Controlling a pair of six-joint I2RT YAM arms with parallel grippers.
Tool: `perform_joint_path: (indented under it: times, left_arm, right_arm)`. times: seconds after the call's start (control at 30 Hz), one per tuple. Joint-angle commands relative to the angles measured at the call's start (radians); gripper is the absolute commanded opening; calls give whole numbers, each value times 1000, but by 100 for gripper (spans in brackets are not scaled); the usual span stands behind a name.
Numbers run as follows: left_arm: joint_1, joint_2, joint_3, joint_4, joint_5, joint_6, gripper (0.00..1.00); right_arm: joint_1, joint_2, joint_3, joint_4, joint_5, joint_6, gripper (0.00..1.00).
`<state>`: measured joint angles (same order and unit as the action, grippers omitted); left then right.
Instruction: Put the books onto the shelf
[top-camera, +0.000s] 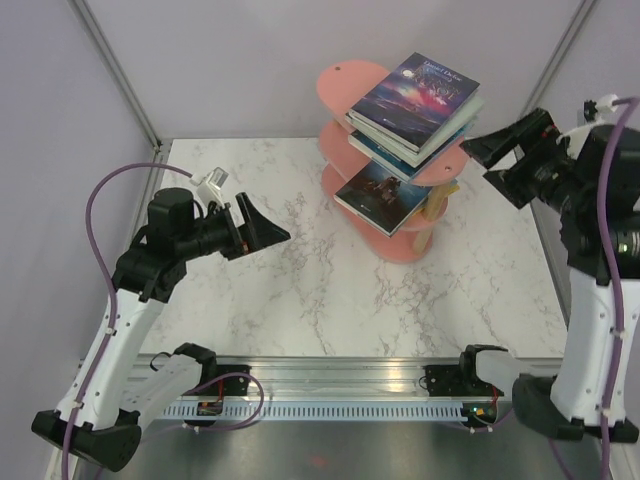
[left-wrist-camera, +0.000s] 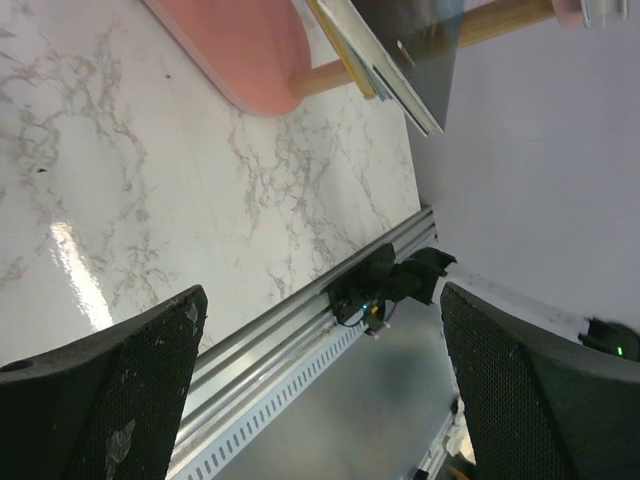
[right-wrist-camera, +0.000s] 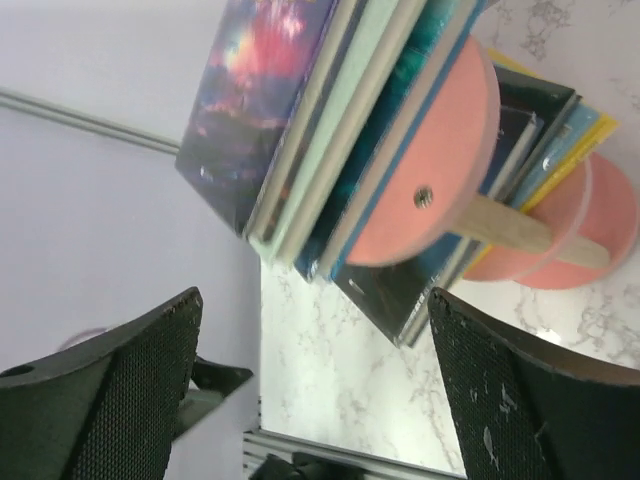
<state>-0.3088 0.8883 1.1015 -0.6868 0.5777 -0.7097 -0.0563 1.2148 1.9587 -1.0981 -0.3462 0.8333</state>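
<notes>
I see the pink shelf (top-camera: 345, 85) standing at the far side of the marble desk (top-camera: 300, 300), a bit right of the middle. Every book I can find is on it.

The purple galaxy book (top-camera: 425, 92) lies flat on top of a small pile on the top board. The pile sticks out past the board toward the right. A teal-blue book (right-wrist-camera: 415, 80) is lower in that same pile. A dark book (top-camera: 380, 195) lies flat lower down. I think it is on the middle board, but the pile above hides part of it. A light wooden post (right-wrist-camera: 510, 225) joins the boards.

My left end effector (top-camera: 265, 228) hangs over the left part of the desk, well apart from the shelf. Its fingers (left-wrist-camera: 110, 400) are spread wide with nothing between them.

My right end effector (top-camera: 490, 165) is up in the air, just to the right of the top pile. It is near the books but not touching them. Its fingers (right-wrist-camera: 540, 400) are spread wide too, and it holds nothing.
</notes>
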Motion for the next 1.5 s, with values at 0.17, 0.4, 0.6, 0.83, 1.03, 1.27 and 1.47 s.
perform_joint_path:
  times: [0.17,0.4,0.6,0.83,1.03,1.27,1.47]
  left_arm:
    - [11,-43,123,-75,-516,131,100]
    - [13,-23,26,-33,-1054,306,100]
    - [11,-63,-386,380,-1049,550,100]
    - [88,-17,-772,1041,-906,650,100]
    - [171,273,-844,1360,-879,592,100]
    - [276,463,-735,1463,-681,628,99]
    - [286,537,-853,1837,-527,694,99]
  right_arm:
    - [-1,-397,-414,182,-31,-5,98]
    - [0,-547,-559,208,-76,-53,98]
    - [-2,-658,-719,182,-57,-2,98]
    - [-1,-606,-682,118,-71,-112,98]
    - [-1,-594,-715,118,-100,-125,98]
    - [0,-591,-820,165,-120,-105,98]
    - [-2,-563,-888,251,-132,-88,98]
